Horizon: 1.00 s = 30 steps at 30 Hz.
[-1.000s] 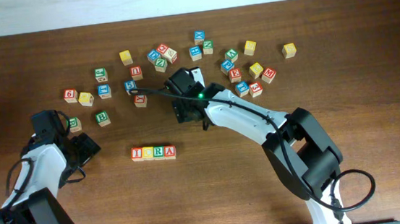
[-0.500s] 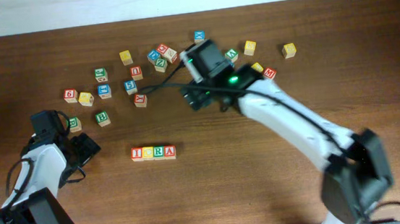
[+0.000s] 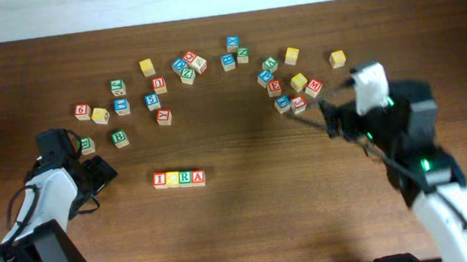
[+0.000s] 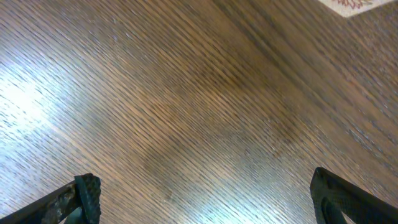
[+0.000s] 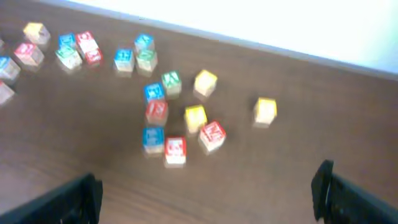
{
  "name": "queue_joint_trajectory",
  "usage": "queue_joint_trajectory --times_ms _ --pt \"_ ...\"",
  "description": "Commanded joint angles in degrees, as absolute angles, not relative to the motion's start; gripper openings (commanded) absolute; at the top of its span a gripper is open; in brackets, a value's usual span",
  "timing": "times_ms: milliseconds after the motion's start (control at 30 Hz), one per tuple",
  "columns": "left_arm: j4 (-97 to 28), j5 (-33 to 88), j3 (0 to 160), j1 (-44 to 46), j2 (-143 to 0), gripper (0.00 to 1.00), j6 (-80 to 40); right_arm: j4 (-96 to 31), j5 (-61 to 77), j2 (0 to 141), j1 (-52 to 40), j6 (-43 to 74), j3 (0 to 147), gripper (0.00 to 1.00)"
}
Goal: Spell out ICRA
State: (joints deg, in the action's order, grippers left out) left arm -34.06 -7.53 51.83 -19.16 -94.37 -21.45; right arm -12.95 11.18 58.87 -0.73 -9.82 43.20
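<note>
your left fingers [image 4: 87,191] sit to the left of the cube row [image 3: 178,178], close over bare wood. they are spread wide apart with nothing between them. up and to the left of the row lies a loose scatter of cubes, a green "b" cube [image 3: 120,138] nearest it. the row itself lies flat on the surface [image 3: 250,223], four cubes touching side by side: red "i" cube [image 3: 160,180], yellow cube [image 3: 172,179] with its letter too small to read, green "r" cube [image 3: 185,178], red "a" cube [image 3: 198,176]. up and to the right of the row sits a second cluster of cubes [image 3: 284,84]. your right fingers [image 5: 326,186] hang well to the right of the row, beside that cluster, also wide apart and holding nothing.
</note>
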Motion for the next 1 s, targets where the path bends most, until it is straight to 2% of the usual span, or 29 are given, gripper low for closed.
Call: queue_joint_trajectory --times_ms 0,100,467,800,967 --pt "-34.09 -7.94 51.46 -19.44 -93.78 0.99 -21.61 -2.74 17.19 51.79 1.19 -11.99 31.75 0.98" --pt "-34.09 -7.94 51.46 -19.44 -93.78 0.99 -21.61 2.46 17.41 47.86 1.15 -11.97 23.16 0.98" --pt "-34.09 -7.94 51.46 -19.44 -93.78 0.99 -21.61 2.42 15.86 39.00 1.21 -11.99 8.36 0.98" --pt "-34.09 -7.94 51.46 -19.44 -93.78 0.99 -21.61 2.22 15.86 29.32 1.21 -11.97 0.27 0.98" --pt "-34.09 -7.94 51.46 -19.44 -93.78 0.99 -21.61 -2.59 15.84 23.07 1.21 -11.99 0.32 0.98"
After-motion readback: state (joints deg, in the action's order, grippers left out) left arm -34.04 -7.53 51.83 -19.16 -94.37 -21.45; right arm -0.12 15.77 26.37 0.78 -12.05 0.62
